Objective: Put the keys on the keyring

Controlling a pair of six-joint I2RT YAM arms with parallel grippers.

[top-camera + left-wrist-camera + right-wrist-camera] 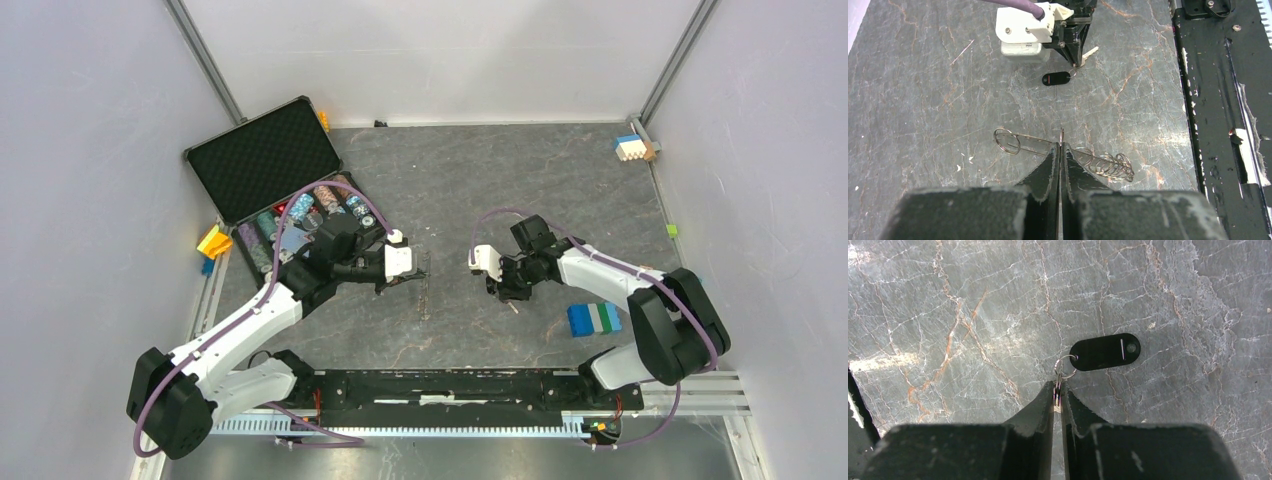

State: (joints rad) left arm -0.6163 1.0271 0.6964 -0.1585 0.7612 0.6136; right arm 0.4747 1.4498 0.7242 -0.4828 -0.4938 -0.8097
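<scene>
Grey marble table [500,180] — open black case [262,160], striped block [594,318], black key tag [1105,351].

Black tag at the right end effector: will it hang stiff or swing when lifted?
Probably swings: the black tag is linked only through a small split ring pinched by the right end effector. It looks flat and thin: likely light, unlikely to roll.

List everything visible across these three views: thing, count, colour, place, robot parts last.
table: one, grey marble, underneath
tag: one, black, mid-table
small ring: one, silver, on tag
key: one, silver, beside tag
wire keyring: one, silver, mid-table
case: one, black, open, far left
chips: many, mixed, in case
small block: one, yellow, left of case
striped block: one, blue-green-white, near right
corner block: one, blue-white-tan, far right
arms: two, white, near edge
left tool: one, black, shut on wire keyring
right tool: one, black, shut on small ring
</scene>
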